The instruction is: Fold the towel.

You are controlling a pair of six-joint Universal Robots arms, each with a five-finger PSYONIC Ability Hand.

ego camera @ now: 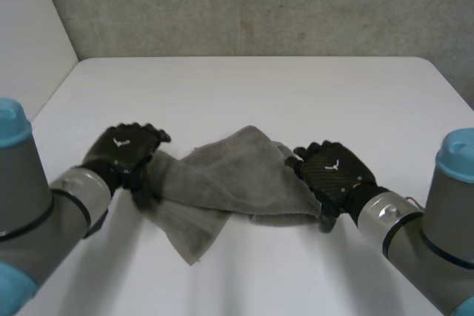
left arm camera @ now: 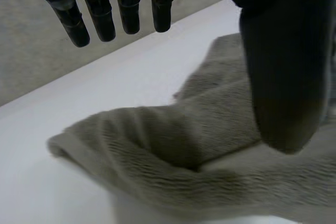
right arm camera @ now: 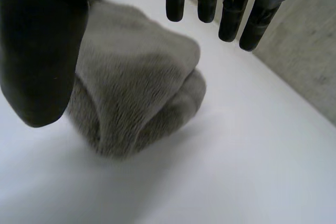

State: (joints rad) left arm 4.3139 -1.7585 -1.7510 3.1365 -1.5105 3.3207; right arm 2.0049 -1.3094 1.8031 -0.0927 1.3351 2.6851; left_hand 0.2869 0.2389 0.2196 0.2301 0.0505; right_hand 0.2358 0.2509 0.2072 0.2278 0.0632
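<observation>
A grey towel (ego camera: 222, 179) lies crumpled and partly folded on the white table (ego camera: 244, 94), with one corner trailing toward the front. My left hand (ego camera: 126, 149) is moving above the towel's left end. In the left wrist view its fingers (left arm camera: 100, 19) are straight and stand apart from the thumb (left arm camera: 283, 77), with the towel (left arm camera: 184, 145) lying loose below them. My right hand (ego camera: 333, 172) is at the towel's right end. Its fingers (right arm camera: 231, 9) are straight too, the thumb (right arm camera: 42, 51) is held wide, and a bunched fold of the towel (right arm camera: 136, 87) lies under the palm, not pinched.
A grey wall (ego camera: 259, 5) runs behind the table's far edge, and a lighter wall (ego camera: 29, 42) stands at the left. Bare tabletop stretches beyond the towel and in front of it.
</observation>
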